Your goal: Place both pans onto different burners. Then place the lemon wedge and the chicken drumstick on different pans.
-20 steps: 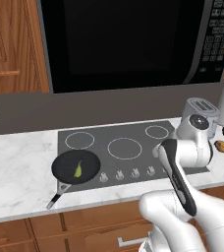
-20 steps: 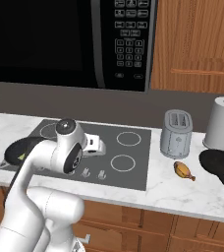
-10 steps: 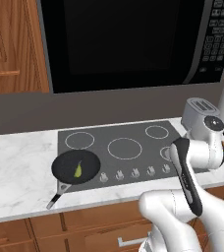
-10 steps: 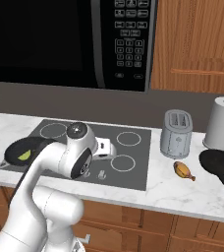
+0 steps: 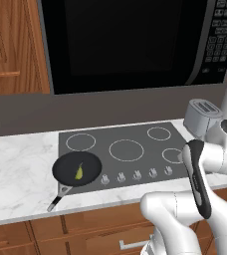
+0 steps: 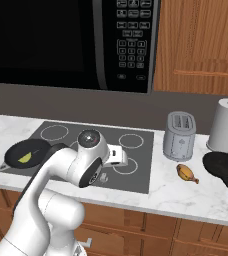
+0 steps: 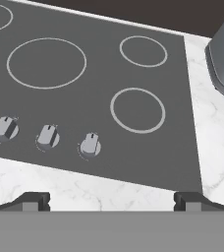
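One pan [image 5: 77, 169] sitting on front-left burner, lemon wedge [image 5: 79, 172] inside | arm swinging right toward second pan [image 6: 222, 166] on worktop [image 6: 186, 192] | fingers [image 7: 31, 201] spread, empty | drumstick [image 6: 186, 172] waiting.

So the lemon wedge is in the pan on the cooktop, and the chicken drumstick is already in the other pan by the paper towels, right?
Not quite. The chicken drumstick lies on the marble counter beside the other pan, not in it, as the right base view shows. The lemon wedge is in its pan.

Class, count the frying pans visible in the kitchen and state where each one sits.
2. One pan sits on the cooktop's front-left burner, holding the lemon wedge. The other pan rests on the marble counter right of the toaster, before the paper towel roll.
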You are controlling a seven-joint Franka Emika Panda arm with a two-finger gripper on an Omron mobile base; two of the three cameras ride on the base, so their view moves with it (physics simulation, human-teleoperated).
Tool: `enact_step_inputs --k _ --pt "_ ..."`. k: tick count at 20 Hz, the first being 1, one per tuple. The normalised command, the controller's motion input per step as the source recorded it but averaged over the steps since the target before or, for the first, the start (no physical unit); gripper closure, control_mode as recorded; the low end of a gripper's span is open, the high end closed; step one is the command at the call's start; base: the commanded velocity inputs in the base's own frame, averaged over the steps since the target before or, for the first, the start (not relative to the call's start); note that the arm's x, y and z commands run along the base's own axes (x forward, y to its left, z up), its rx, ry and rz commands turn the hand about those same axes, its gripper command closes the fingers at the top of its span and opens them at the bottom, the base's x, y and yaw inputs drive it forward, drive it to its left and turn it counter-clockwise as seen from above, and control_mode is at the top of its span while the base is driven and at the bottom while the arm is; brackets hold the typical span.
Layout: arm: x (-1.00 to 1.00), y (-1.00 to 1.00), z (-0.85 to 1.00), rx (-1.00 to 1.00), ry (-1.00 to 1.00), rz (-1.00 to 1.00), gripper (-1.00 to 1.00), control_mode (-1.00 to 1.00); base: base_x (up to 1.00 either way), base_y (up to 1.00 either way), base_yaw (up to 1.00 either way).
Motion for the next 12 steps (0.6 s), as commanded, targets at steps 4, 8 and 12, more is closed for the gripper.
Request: enact_step_inputs --k 4,8,12 --pt "-0.09 -0.32 0.00 0.00 0.00 0.00 -1.00 -1.00 0.00 0.00 0.00" --pt "-0.12 -0.26 0.00 -0.03 0.00 -0.03 -1.00 -1.00 0.00 0.00 0.00" --pt "-0.10 -0.26 0.00 -0.04 0.00 -0.10 -1.00 -1.00 0.00 0.00 0.00"
